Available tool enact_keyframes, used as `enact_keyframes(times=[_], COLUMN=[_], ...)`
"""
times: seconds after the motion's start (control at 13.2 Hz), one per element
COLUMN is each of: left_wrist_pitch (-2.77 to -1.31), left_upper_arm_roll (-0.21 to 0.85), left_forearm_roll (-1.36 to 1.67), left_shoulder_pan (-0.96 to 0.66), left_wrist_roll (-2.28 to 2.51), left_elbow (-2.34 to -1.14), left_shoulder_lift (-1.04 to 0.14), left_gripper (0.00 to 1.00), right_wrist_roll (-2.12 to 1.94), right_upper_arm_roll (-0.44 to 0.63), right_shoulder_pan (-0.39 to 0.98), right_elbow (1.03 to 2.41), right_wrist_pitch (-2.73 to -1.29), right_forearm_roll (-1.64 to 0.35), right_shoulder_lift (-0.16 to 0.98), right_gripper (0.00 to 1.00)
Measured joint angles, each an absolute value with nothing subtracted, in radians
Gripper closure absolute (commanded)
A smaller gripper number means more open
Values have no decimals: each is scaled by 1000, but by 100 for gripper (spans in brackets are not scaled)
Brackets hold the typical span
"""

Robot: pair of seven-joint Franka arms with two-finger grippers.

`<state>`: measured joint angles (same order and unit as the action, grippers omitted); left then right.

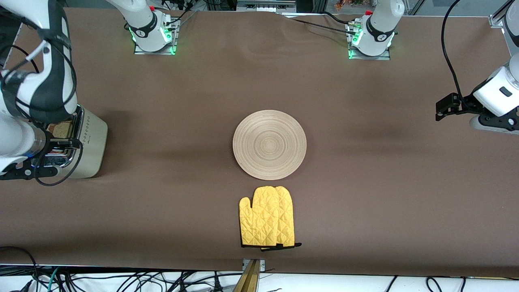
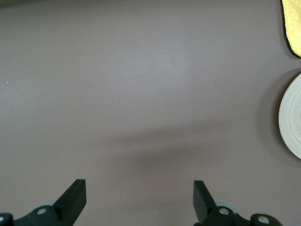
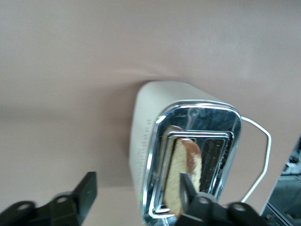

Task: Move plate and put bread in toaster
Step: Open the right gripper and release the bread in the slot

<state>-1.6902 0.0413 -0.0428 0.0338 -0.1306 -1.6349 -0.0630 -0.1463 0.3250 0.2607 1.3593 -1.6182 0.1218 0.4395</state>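
- The brown cloth-covered table (image 1: 365,182) takes up nearly everything I see, with wide bare stretches between its middle and both arms' ends, and its edge nearest the front camera runs just past the mitt.
- The large round light-wood plate (image 1: 269,144) with ring grooves lies flat at the table's middle; it carries nothing and has open cloth all round except toward the mitt.
- The cream-beige boxy toaster (image 1: 91,142) with its shiny chrome top stands at the right arm's end of the table, small dark marks on its side that I cannot read.
- The yellow quilted oven mitt (image 1: 267,222) lies just beside the plate, nearer the front camera, apart from it.
- My right gripper (image 3: 136,197) hovers over the toaster, fingers spread and empty.
- My left gripper (image 2: 139,200) waits over bare cloth at the left arm's end, fingers wide apart, holding nothing.
- The speckled light brown bread slice (image 3: 181,174) stands upright in one toaster slot, crust showing above the chrome.
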Motion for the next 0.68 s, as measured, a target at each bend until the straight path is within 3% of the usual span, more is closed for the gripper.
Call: enact_keyframes(times=[0.38,0.68], left_wrist_pitch=[-1686,-1685], left_upper_arm_roll=[41,41], left_forearm_roll=[-43,-43], left_shoulder_pan=[34,34], left_wrist_roll=[-131,-131], left_elbow=[-1633,-1633], left_shoulder_lift=[-63,-63], left_gripper=[0,0], right_wrist_roll=[-146,-153], right_upper_arm_roll=[322,332], right_shoulder_pan=[330,328], right_elbow=[1307,1324], right_wrist_pitch=[-1442,-1422], right_forearm_roll=[-20,-32], right_shoulder_lift=[299,269], right_gripper=[0,0])
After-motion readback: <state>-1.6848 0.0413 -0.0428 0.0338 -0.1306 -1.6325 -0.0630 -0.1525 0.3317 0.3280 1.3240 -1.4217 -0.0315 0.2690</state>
